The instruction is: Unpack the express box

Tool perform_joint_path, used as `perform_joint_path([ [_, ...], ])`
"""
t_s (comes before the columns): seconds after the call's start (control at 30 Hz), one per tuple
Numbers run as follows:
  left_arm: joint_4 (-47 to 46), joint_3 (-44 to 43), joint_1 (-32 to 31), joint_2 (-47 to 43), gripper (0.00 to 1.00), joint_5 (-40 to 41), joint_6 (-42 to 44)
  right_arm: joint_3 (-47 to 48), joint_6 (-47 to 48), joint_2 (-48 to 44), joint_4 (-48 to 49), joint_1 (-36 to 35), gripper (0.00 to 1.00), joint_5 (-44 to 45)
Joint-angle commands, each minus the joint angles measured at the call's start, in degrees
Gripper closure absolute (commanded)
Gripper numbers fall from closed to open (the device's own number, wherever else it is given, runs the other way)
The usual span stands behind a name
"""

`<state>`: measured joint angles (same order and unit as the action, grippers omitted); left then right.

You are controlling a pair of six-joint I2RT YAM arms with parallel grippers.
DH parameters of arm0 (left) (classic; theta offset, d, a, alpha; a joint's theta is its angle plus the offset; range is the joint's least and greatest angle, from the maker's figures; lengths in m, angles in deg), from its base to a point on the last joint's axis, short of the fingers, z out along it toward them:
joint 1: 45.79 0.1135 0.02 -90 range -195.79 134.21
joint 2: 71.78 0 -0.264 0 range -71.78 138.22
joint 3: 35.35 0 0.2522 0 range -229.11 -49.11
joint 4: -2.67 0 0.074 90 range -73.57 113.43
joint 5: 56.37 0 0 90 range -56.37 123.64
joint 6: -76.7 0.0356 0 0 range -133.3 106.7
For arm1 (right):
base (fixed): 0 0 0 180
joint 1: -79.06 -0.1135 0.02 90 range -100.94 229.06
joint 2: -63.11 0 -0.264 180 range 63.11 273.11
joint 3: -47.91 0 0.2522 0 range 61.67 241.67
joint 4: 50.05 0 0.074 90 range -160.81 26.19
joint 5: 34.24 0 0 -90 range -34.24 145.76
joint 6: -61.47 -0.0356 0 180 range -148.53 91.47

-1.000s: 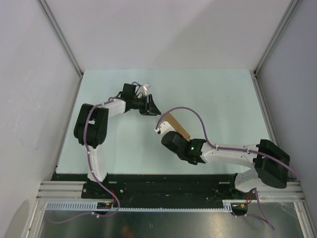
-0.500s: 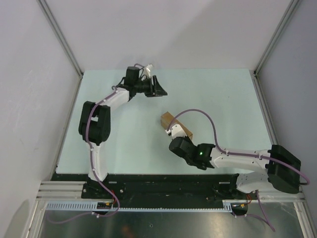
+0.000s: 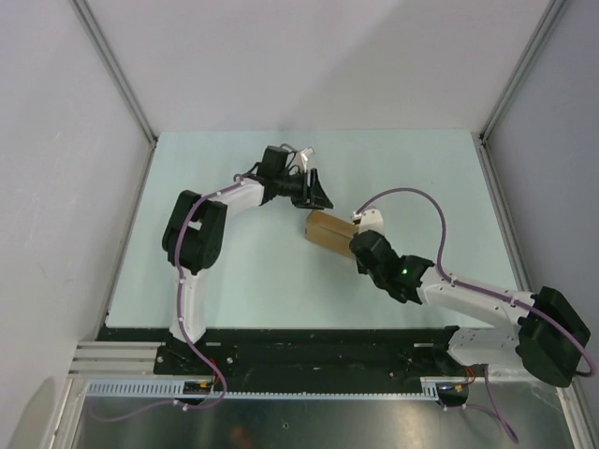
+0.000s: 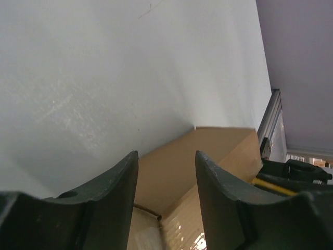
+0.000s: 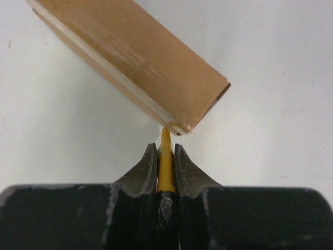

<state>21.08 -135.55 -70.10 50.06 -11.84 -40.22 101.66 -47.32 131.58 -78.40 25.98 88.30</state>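
Top external view, left side first: your left arm reaches from the near-left corner toward the middle of the table [image 3: 421, 178]. Its left end effector [image 3: 321, 198] hangs just beside the far-left end of the express box [image 3: 329, 231]. The left wrist view shows both fingers spread apart with nothing between them, so it's open. The box's tan top and one corner show through the gap, and you can't tell if a fingertip touches the cardboard.

The box lies flat about mid-table, well apart from every edge. Its long side runs from far-left to near-right, and the lid looks closed.

On the right, your right arm comes in from the near-right corner, and the right end effector [image 5: 165, 148] sits at the near-right end of the box. The right wrist view shows the fingers clamped tight on a yellow utility knife [image 5: 165, 166]. The knife's tip pokes out past the fingertips and meets the lower corner of the box's end face, at the seam. How deep the tip goes is too small to tell.
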Motion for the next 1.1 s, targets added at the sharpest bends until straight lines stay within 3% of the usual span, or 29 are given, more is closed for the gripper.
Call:
perform_joint_path([
  [0.0, -0.6, 3.1, 0.1, -4.9, 0.47, -2.1, 2.1, -0.6, -0.9, -0.8, 7.9, 5.0, 1.00, -5.9],
  [0.4, -0.5, 14.5, -0.1, -14.2, 0.48, 0.6, 5.7, 0.1, 0.0, 3.4, 17.2, 14.0, 1.00, -13.8],
  [0.63, -0.5, 11.4, -0.1, -15.4, 0.46, 4.9, 5.7, 1.5, -0.3, -1.0, 11.8, 15.3, 1.00, -14.0],
  [0.87, -0.5, 6.9, -1.5, -16.6, 0.33, 7.5, 8.3, 1.5, 0.9, -12.4, 4.2, 18.5, 1.00, -13.9],
  [1.07, -0.5, 7.6, -9.0, -19.8, 0.17, 16.1, 22.0, 2.1, 1.8, -19.2, 4.6, 22.7, 1.00, -16.1],
])
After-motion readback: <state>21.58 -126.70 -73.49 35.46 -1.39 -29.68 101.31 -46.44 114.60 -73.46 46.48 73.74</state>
